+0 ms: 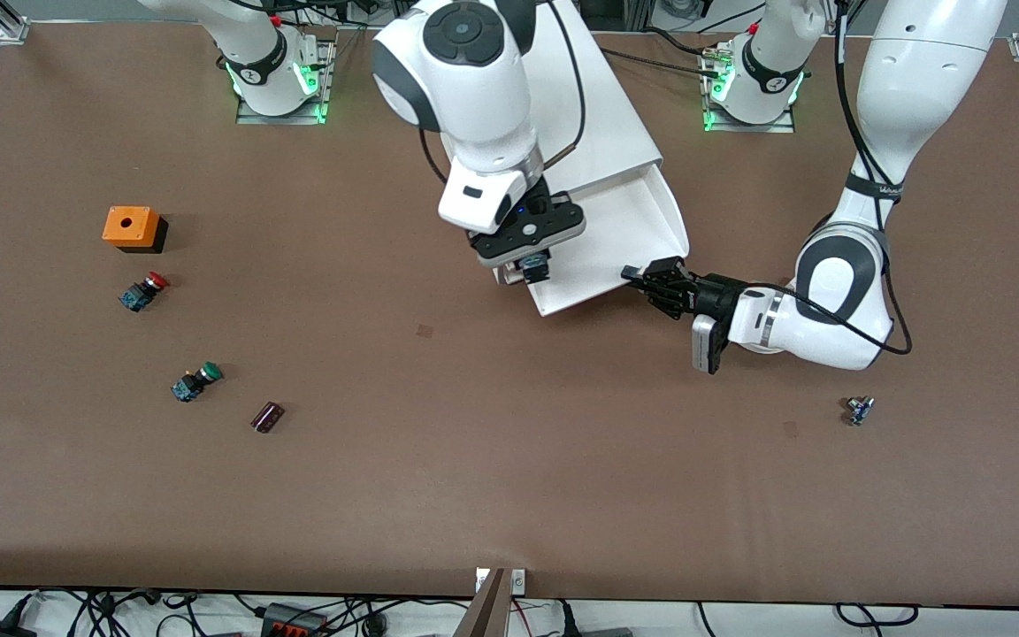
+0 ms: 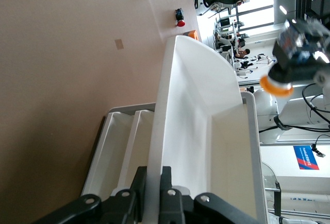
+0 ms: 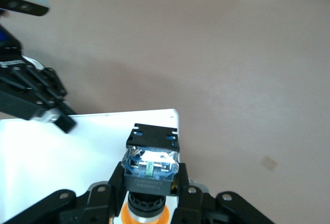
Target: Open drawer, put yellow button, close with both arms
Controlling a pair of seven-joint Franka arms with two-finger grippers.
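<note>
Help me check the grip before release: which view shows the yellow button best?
The right wrist view: the yellow button sits clamped in the right tool, cap down, over the drawer. The left wrist view shows its orange cap from afar. The front view mostly hides it beneath the tool.

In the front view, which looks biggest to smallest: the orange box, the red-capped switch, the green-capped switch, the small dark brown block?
1. Orange box with a hole on top, clearly largest.
2. Red-capped switch and green-capped switch look alike in size.
3. Small dark brown block, smallest.

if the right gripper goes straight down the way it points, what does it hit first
Probably the floor of the open drawer: the right gripper, holding the yellow button, hangs over its front edge, so it might catch the rim.
</note>
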